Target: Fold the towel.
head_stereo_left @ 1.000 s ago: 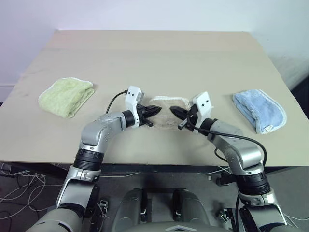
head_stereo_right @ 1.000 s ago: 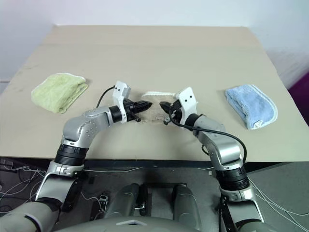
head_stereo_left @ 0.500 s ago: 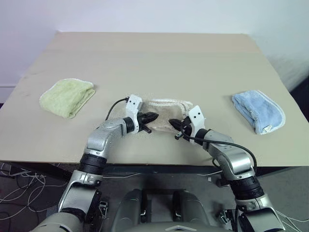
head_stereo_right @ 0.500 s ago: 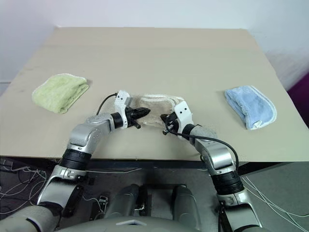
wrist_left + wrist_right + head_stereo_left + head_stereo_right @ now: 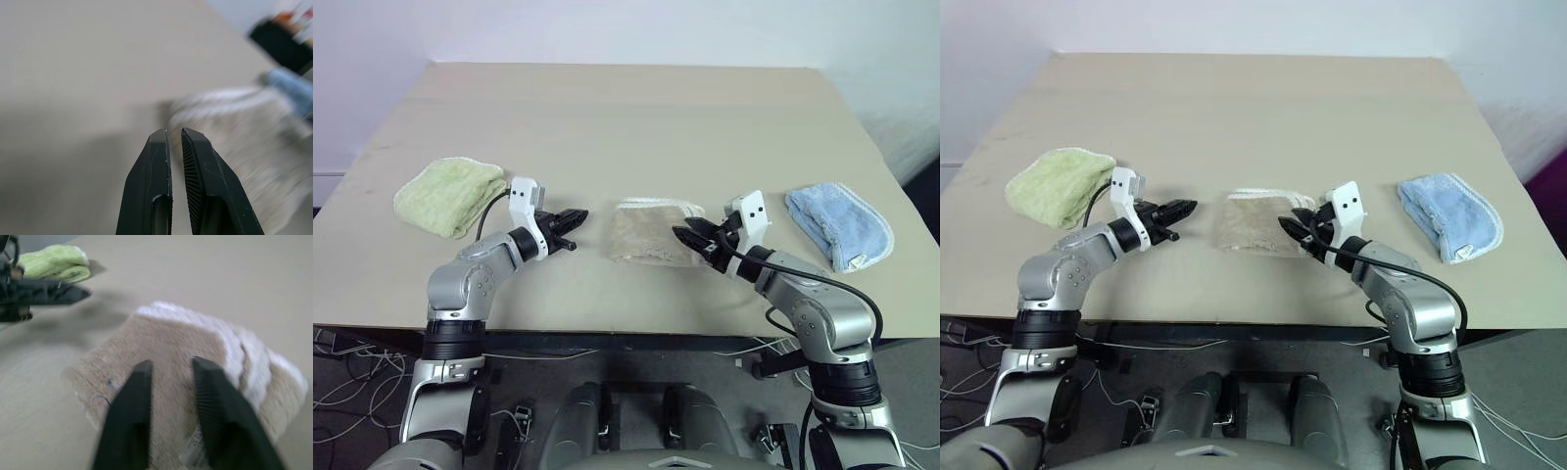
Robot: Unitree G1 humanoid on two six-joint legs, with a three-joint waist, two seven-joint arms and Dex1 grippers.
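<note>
towel (image 5: 651, 233) | folded, flat on table (image 5: 626, 127) | long axis left-right

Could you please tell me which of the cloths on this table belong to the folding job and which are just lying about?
Part of the job:
- folded beige terry towel with white corded edging, middle of the table
- left gripper, shut, clear of it
- right gripper, open, at its edge

Lying about:
- small light-green cloth
- small light-blue cloth
</note>
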